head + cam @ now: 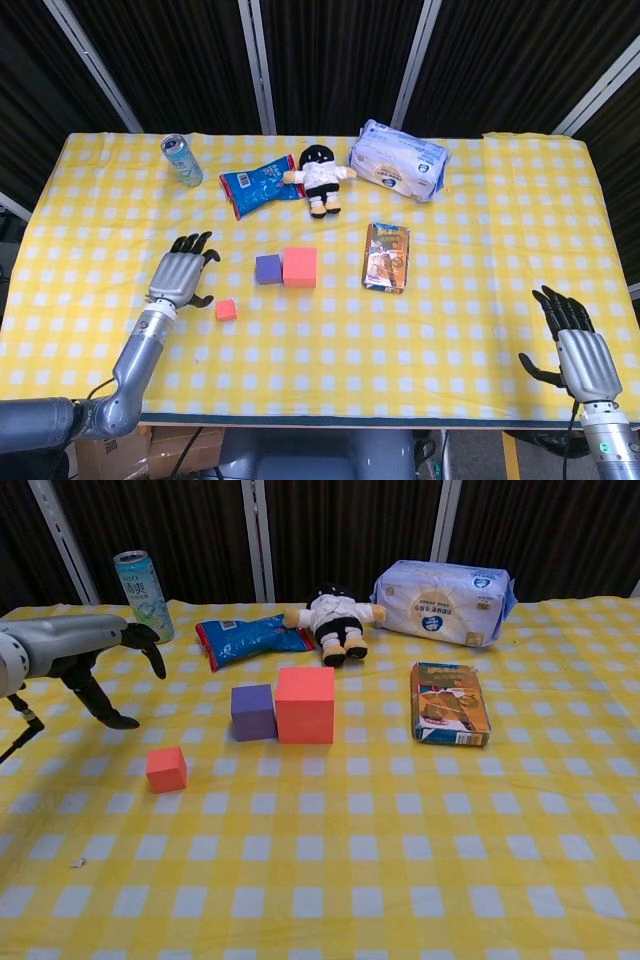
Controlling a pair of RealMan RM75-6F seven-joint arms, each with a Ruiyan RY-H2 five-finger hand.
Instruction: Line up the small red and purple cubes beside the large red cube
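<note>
The small purple foam cube (pixel 253 712) is sitting flush against the left face of the large red foam cube (pixel 305 704) on the yellow-and-white checked tablecloth (pixel 400 820), so the first placement is looking finished. The small red foam cube (pixel 166 769) is lying apart, nearer the front edge and left of the pair, touching neither block. The metal left hand (pixel 180 272) is hovering just left of that small red block in the head view, fingers spread and holding nothing. The right hand (pixel 577 345) is idling at the near right corner, also spread and empty. The step in hand appears to be fetching the small red cube: the left hand is needing to drop over it, pinch it, and set it against the purple cube's free left side, keeping the row straight without nudging the two blocks already joined.
</note>
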